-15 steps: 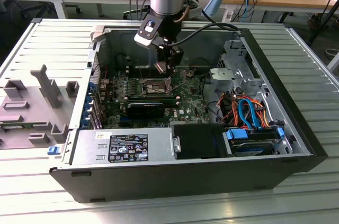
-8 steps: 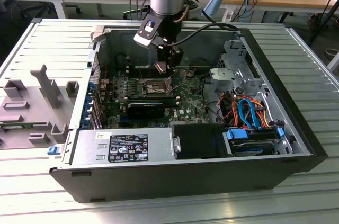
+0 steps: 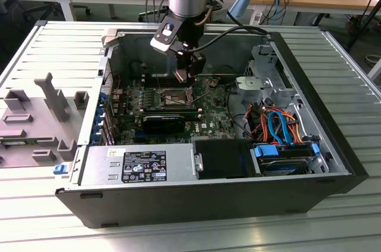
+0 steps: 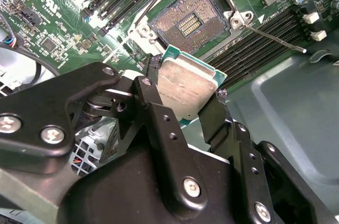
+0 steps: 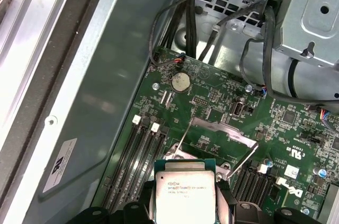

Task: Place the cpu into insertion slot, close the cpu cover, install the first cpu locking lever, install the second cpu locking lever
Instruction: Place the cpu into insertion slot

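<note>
My gripper [image 3: 183, 77] hangs inside the open computer case, shut on the cpu [image 4: 188, 89], a flat square chip with a silvery-grey top. In both wrist views the black fingers [image 4: 150, 87] clamp two opposite edges of the cpu [image 5: 185, 192]. The insertion slot [image 4: 188, 23] lies uncovered on the green board just beyond the chip, its contact field exposed. The cpu is held above the board, apart from the slot [image 3: 169, 97]. The cpu cover [image 5: 221, 128] stands raised beside the socket. Two thin locking levers [image 5: 181, 138] [image 4: 275, 38] stick up, unlatched.
Long black memory slots [image 5: 140, 155] run beside the socket. A black card [image 3: 164, 122] lies in front of it, with the power supply [image 3: 140, 165] nearer still. A metal drive cage [image 3: 268, 76] and orange and blue cables [image 3: 277, 127] sit on the exterior view's right.
</note>
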`<state>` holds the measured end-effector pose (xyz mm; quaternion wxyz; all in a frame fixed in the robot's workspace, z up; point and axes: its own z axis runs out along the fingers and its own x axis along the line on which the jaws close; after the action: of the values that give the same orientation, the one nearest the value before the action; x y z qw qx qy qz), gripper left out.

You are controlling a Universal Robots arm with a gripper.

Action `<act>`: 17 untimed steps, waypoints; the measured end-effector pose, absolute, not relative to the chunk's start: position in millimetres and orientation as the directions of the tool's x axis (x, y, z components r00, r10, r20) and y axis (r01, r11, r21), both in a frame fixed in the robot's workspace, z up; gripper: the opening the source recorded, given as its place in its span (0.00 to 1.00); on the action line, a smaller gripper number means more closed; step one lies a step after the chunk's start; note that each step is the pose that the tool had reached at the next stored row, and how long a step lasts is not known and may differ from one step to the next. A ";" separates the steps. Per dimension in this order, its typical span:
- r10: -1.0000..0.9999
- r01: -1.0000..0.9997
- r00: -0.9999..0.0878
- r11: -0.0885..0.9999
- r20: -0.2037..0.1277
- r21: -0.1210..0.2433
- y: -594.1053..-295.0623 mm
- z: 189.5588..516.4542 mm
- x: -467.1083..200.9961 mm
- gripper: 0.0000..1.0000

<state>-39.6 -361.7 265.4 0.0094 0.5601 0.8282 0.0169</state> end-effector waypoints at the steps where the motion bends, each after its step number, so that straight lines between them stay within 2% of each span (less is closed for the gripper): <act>1: 0.928 0.928 -0.371 0.371 0.003 0.039 -361.7 265.4 -39.6 0.55; 8: 0.931 0.931 -0.364 0.364 0.003 0.039 -361.7 265.3 -39.6 0.55; 11: 0.947 0.947 -0.320 0.320 0.003 0.039 -361.7 264.4 -39.6 0.55; 17: 0.955 0.954 -0.298 0.297 0.003 0.039 -361.7 263.3 -39.6 0.55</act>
<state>-39.6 -361.7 263.3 0.0101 0.5925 0.8053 0.0166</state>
